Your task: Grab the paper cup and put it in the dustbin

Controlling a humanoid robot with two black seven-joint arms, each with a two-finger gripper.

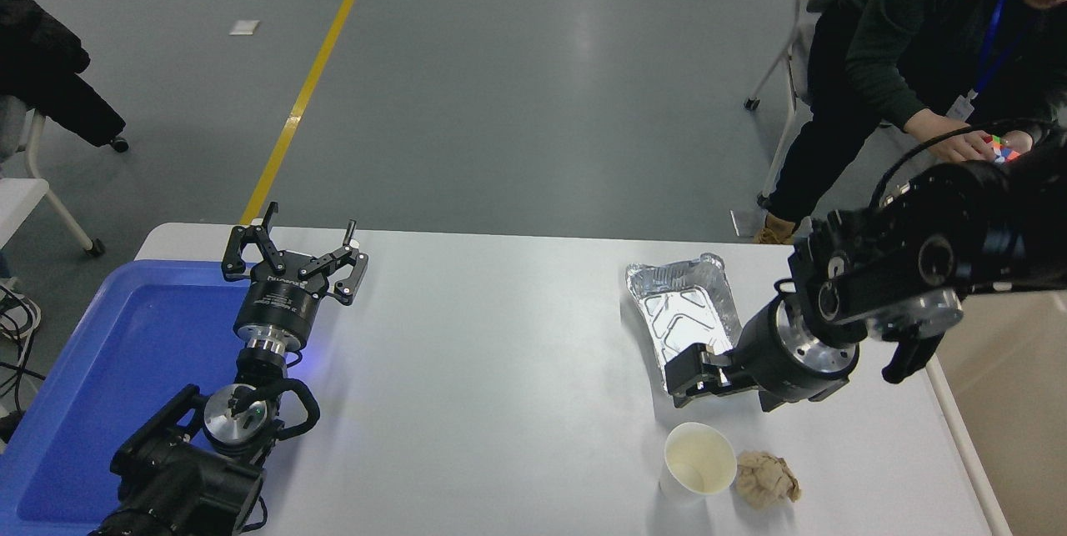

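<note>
The paper cup [698,458] stands upright and open near the table's front edge, white with a cream inside. My right gripper [688,376] hangs just above and behind it, over the near end of the foil tray, not touching the cup. It points nearly straight down and stands open. The right arm reaches in from the right edge. The beige dustbin [967,441] sits off the table's right end, partly covered by that arm. My left gripper [296,257] is parked open at the lower left.
A silver foil tray [679,307] lies behind the cup. A crumpled tan paper ball [765,479] touches the cup's right side. A blue tray [100,369] fills the left end. A person [909,44] bends over at the top right, holding a coloured cube [1000,151].
</note>
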